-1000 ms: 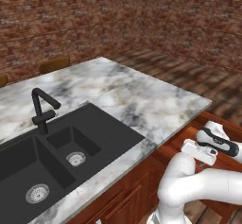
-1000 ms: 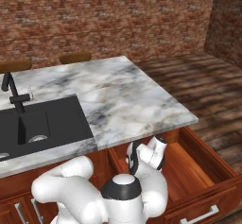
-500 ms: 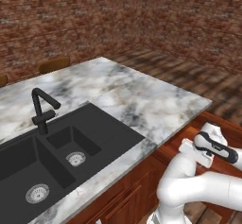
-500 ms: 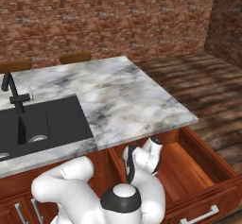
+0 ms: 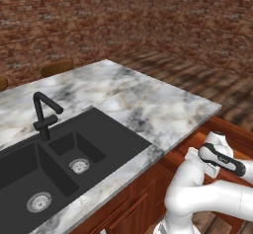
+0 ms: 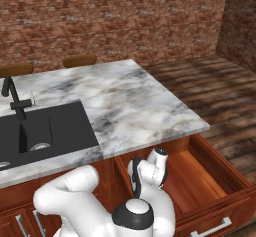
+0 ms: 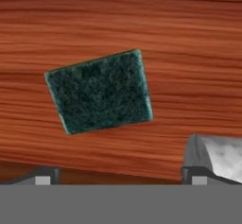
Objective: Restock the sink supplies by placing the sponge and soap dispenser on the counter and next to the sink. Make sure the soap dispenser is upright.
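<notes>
Arm lowered into drawer (image 6: 220,178); rough green rectangular sponge (image 7: 100,91) on woodgrain.

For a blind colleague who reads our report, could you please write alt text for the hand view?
A dark green sponge lies flat on a reddish-brown wooden surface, slightly rotated, seen from directly above. The open end effector is above it, its two fingertips at the lower edge, spread wider than the sponge and not touching it.

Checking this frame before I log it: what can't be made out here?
- Sponge: its underside, facing the drawer floor in the hand view.
- Drawer's left part: behind the arm in the right base view.
- Gripper: most of its body cut off at the hand view's bottom.
</notes>
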Motion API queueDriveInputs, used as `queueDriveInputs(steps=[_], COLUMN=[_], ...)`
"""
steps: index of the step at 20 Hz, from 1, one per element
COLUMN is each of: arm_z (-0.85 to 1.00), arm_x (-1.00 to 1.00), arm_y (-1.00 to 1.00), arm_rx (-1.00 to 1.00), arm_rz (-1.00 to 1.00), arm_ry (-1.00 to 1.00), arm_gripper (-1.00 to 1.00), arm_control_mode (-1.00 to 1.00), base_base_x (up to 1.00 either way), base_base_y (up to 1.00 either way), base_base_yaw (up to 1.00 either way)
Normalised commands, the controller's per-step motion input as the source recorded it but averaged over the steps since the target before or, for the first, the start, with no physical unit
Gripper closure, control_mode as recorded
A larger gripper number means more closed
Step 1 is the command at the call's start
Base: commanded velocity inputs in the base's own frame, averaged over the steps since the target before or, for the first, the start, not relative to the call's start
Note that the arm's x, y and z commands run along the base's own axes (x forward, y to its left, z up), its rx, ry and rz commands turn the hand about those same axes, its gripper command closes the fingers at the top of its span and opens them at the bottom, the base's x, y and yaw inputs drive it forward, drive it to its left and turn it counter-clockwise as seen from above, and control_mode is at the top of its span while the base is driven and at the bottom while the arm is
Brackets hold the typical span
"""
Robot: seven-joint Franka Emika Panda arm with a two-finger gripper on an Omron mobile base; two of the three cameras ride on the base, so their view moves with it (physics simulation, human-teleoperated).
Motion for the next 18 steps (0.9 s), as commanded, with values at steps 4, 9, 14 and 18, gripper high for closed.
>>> queueDriveInputs(steps=[4,9,14,18], arm_z=[-0.10,-0.03,-0.11,-0.21], arm_x=[0.25,0.21,0.08,0.00], arm_y=[-0.04,-0.15,-0.29,-0.25], arm_rx=[-0.04,0.00,0.00,0.00], arm_rz=[0.00,0.01,0.07,0.09], arm_ry=[0.00,0.00,0.00,0.00], arm_gripper=[-1.00,-1.00,-1.00,-1.00], arm_control_mode=[-1.00,-1.00,-1.00,-1.00], base_base_x=[0.00,0.00,0.00,0.00], base_base_y=[0.00,0.00,0.00,0.00], base_base_yaw=[0.00,0.00,0.00,0.00])
